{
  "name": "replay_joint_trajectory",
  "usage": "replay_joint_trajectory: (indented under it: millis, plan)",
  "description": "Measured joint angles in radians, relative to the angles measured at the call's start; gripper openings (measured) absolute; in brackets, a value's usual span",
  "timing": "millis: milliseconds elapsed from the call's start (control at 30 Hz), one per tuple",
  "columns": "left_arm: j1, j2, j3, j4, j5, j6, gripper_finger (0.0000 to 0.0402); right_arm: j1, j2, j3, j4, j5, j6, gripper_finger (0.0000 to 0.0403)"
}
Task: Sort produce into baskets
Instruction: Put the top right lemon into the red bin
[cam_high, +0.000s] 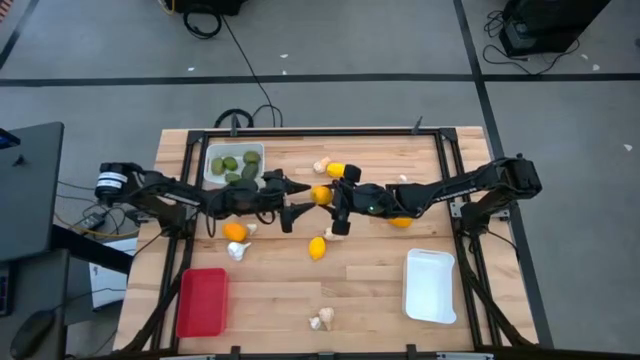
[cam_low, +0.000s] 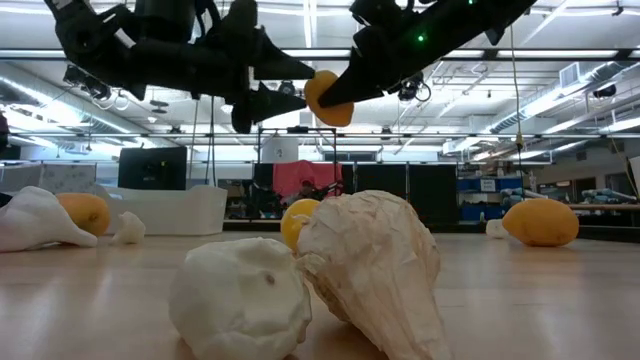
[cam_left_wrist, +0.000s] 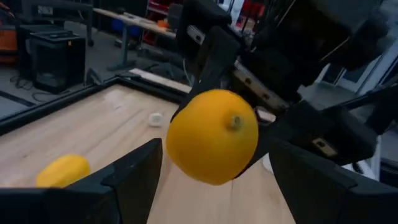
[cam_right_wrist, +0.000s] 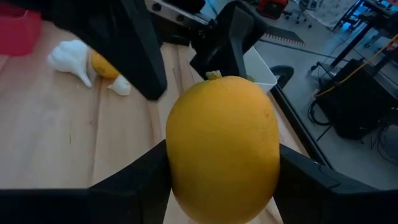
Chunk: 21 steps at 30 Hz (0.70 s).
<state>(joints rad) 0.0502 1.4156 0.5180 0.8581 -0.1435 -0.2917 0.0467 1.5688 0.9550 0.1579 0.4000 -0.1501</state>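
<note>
A yellow-orange fruit (cam_high: 321, 195) hangs in the air over the middle of the table, in my right gripper (cam_high: 330, 199), which is shut on it. My left gripper (cam_high: 302, 198) is open right in front of the fruit. Its two fingers (cam_left_wrist: 134, 171) stand on either side of the fruit's near end without touching it. The far-left white tray (cam_high: 233, 163) holds several dark green fruits. The red tray (cam_high: 202, 302) lies near left and the other white tray (cam_high: 431, 285) near right. Yellow fruits (cam_high: 318, 248) and garlic-like pieces (cam_high: 238, 251) lie loose on the table. My right gripper pinches the yellow fruit's two opposite sides (cam_right_wrist: 177, 155) between its two fingers. The fingers come about level from the table's right. The fruit is lifted clear of the table, its stem nub (cam_left_wrist: 235, 121) pointing toward my left gripper.
More loose produce: a yellow fruit (cam_high: 337, 171) and garlic (cam_high: 322, 165) at the far middle, a yellow fruit (cam_high: 400, 221) under my right arm, an orange one (cam_high: 235, 231) under my left arm, garlic (cam_high: 321, 319) near the front edge. A dark frame (cam_high: 300, 132) borders the table.
</note>
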Motion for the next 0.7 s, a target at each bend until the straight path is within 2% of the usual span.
replay_joint_trajectory:
  millis: [433, 533, 700]
  plan:
    - [0.002, 0.098, 0.113, -0.009, -0.014, 0.054, 0.0297, 0.004, 0.0, 0.0, 0.006, 0.0, 0.001, 0.024]
    - [0.002, 0.098, 0.116, -0.02, -0.019, 0.053, 0.0278, 0.005, 0.0, 0.0, 0.005, 0.0, 0.001, 0.024]
    - [0.002, 0.084, 0.117, -0.032, -0.019, 0.056, 0.0222, 0.005, 0.0, 0.0, 0.009, 0.007, 0.014, 0.0246]
